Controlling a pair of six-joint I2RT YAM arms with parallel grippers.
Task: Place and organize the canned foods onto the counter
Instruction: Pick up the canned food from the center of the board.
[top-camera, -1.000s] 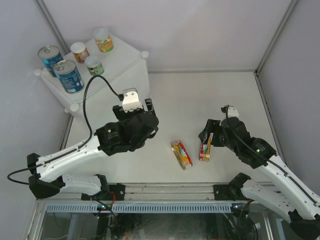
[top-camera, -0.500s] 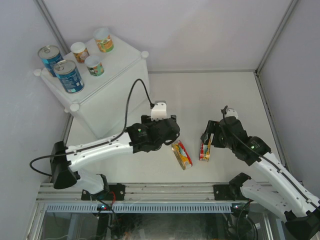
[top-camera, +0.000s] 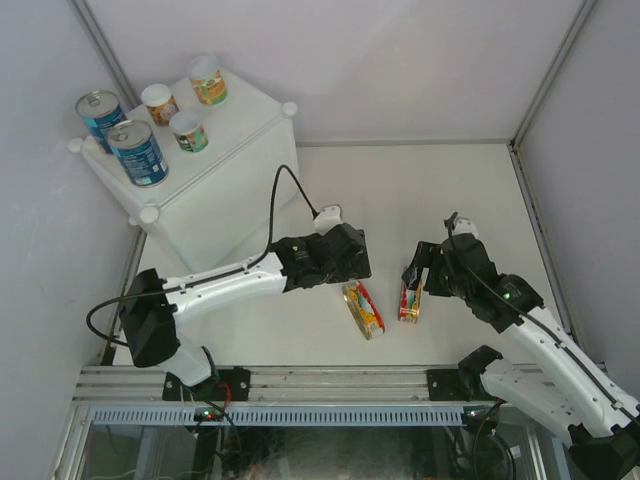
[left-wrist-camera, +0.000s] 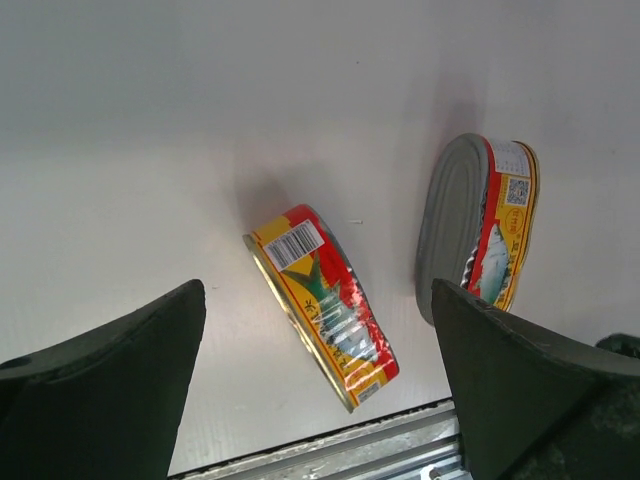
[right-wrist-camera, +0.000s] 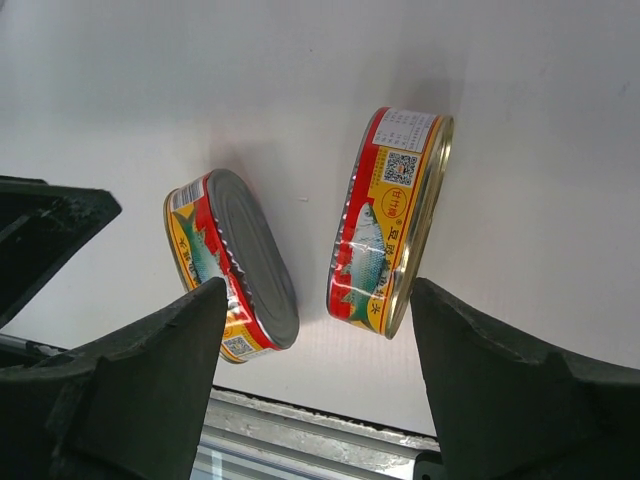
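Five cans stand on top of the counter (top-camera: 235, 130): two tall blue ones (top-camera: 138, 152) at its left edge and three small round ones (top-camera: 188, 130) behind them. The two flat oval tins are not up there yet. Both lie on the white tabletop (top-camera: 450, 190) near my bases, each up on its long edge rather than flat. My left tool (left-wrist-camera: 315, 290) hangs over the left tin (left-wrist-camera: 325, 305) with its fingers spread wide and holding nothing, and the tin sits in the gap between them but at a slant to it. My right tool (right-wrist-camera: 318, 290) is partly open and also grips nothing. The right tin (right-wrist-camera: 390, 225) stands just past its fingertips, close to one finger, though I cannot tell whether they touch. I judge the step in hand to be taking the left tin with the left tool. To do it well I should turn the wrist until the fingers face the tin's two broad faces, the grey lid and the opposite face, then come straight down so I don't tip it. I should close low on the body, since a tin on edge is easily knocked toward its neighbour just beside it. There is bare space on the counter's near right side for laying it flat.
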